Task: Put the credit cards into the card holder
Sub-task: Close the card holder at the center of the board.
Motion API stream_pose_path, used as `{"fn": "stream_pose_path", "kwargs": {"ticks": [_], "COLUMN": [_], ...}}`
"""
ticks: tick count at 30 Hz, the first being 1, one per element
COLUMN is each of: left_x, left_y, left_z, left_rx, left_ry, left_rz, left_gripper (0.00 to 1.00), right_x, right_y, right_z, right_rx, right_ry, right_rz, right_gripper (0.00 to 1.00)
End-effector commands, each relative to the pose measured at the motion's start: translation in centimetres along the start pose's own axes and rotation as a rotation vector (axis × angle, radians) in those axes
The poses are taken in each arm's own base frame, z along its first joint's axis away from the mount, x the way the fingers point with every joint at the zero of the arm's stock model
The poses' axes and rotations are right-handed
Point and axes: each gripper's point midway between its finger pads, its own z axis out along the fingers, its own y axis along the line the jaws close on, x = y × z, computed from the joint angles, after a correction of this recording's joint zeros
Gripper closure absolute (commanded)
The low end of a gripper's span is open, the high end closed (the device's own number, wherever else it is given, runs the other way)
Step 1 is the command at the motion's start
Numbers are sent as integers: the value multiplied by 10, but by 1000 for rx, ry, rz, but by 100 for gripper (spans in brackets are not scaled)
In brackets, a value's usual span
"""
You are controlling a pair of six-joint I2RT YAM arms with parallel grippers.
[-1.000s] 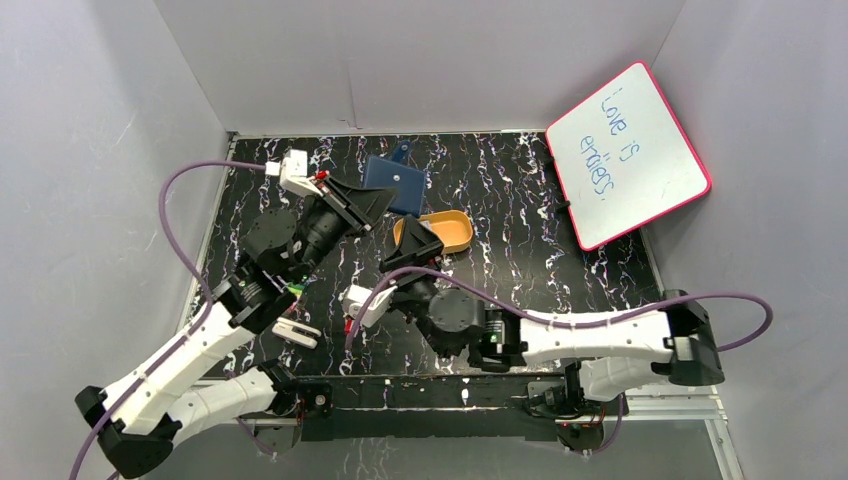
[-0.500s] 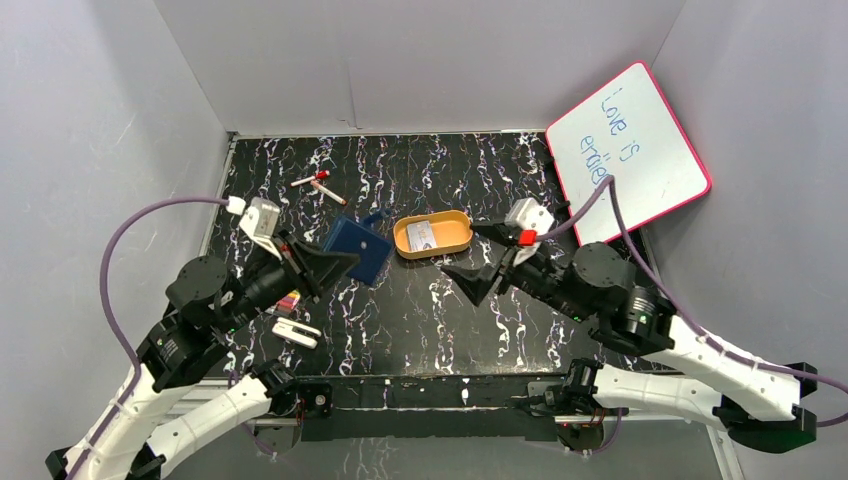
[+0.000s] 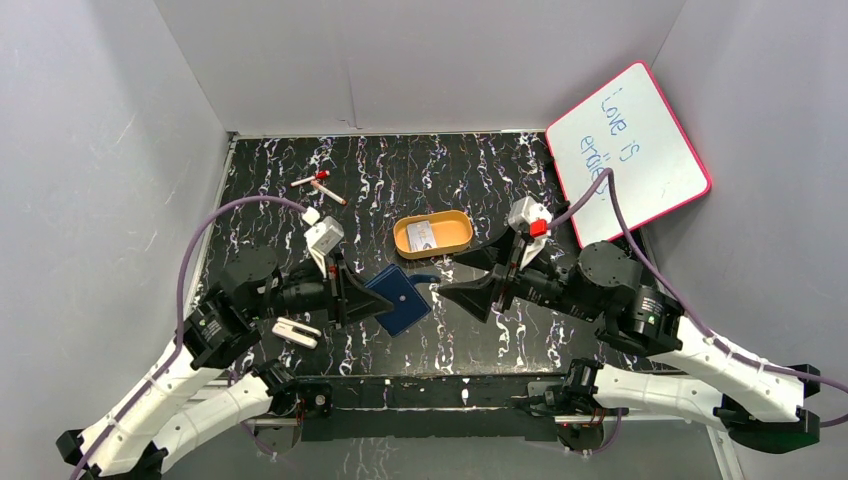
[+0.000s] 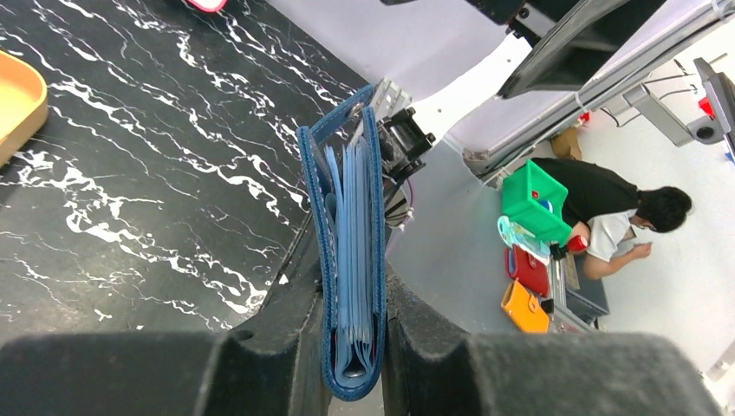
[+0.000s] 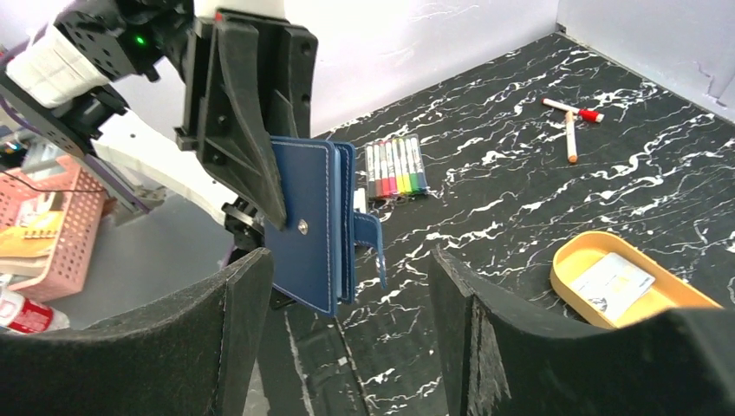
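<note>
We see our left tool [image 4: 351, 293] pinching the navy-blue folded wallet [image 3: 400, 305], held facing our right tool [image 5: 347, 256], which is spread wide. A pale grey rectangular card [image 3: 425, 234] lies in the orange oval tray [image 3: 459, 241].

the navy card holder [image 3: 402, 305] stands on edge, pinched in the left gripper [image 4: 351, 355], folded nearly shut with its snap tab hanging loose (lighter blue pockets show inside). the pale credit cards [image 3: 422, 235] lie flat in the orange tray [image 3: 458, 242].
</note>
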Motion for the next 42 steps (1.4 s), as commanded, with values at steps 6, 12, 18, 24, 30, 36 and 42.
{"fn": "stream_pose_path", "kwargs": {"ticks": [6, 12, 18, 24, 30, 36, 42], "left_x": [2, 1, 2, 3, 2, 1, 1], "left_y": [-18, -24, -29, -30, -31, -33, -33], "left_z": [-7, -8, -12, -14, -16, -18, -20], "left_rx": [108, 140, 156, 157, 159, 160, 157], "left_ry": [-15, -5, -7, -11, -18, -25, -27], "left_rz": [75, 87, 91, 95, 101, 107, 111], "left_gripper": [100, 100, 100, 100, 100, 100, 100], "right_x": [6, 14, 9, 6, 6, 6, 4], "right_y": [16, 15, 14, 16, 19, 21, 24], "right_z": [-3, 5, 10, 11, 13, 15, 15], "right_rx": [-71, -68, -64, -76, -92, -102, -116], "right_ry": [-9, -3, -31, -41, -39, -27, -28], "right_rz": [140, 169, 181, 187, 191, 190, 189], "right_gripper": [37, 43, 50, 61, 74, 76, 88]}}
